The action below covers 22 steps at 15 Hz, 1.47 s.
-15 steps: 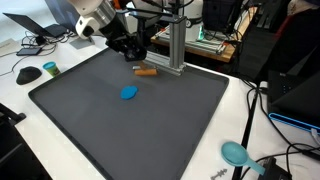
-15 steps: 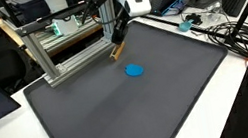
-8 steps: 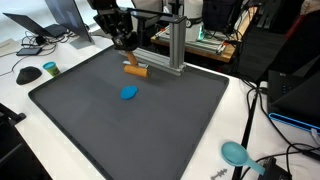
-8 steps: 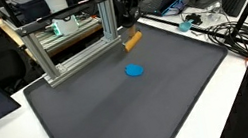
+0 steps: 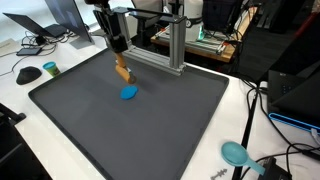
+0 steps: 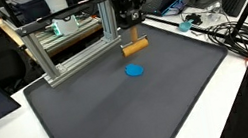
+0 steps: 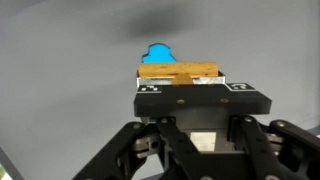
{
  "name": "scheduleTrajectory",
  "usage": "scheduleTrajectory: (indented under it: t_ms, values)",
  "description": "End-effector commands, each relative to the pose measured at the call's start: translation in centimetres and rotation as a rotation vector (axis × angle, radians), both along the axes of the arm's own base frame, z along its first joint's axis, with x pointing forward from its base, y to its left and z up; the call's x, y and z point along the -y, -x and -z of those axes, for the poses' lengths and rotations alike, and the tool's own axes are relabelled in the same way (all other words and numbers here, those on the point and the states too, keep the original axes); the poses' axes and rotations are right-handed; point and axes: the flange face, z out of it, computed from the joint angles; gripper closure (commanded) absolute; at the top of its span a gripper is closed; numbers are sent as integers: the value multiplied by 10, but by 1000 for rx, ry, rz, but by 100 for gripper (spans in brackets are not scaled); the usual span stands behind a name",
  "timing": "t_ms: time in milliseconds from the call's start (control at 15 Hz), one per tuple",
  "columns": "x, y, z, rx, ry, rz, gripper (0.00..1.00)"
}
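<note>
My gripper is shut on the handle of a small wooden roller, carried in the air above the dark grey mat. In an exterior view the roller hangs level below the gripper, a short way behind a flat blue piece that lies on the mat. The blue piece sits just below and in front of the roller. The wrist view has the roller crosswise at my gripper, with the blue piece on the mat beyond it.
An aluminium frame stands along the mat's back edge, close behind the gripper; its post is beside the arm. A teal scoop, a black mouse, a small teal lid and cables lie off the mat.
The gripper lifted the wooden roller it already held and carried it away from the frame, nearer the blue piece. The roller turned as it went.
</note>
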Motion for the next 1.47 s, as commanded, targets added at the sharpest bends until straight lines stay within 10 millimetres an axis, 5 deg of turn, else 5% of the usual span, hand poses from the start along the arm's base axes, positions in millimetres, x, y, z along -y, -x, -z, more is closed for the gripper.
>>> scheduleTrajectory:
  t_ms: [0, 200, 267, 533, 600, 1400]
  values:
    - [1, 10, -1, 22, 60, 187, 77]
    - [-9, 9, 7, -7, 100, 351, 77]
    - [-1, 4, 13, -17, 73, 262, 52]
    - [-12, 5, 14, -19, 86, 329, 52]
    - [-11, 5, 14, -19, 86, 332, 77]
    - [20, -20, 83, 49, 112, 475, 77]
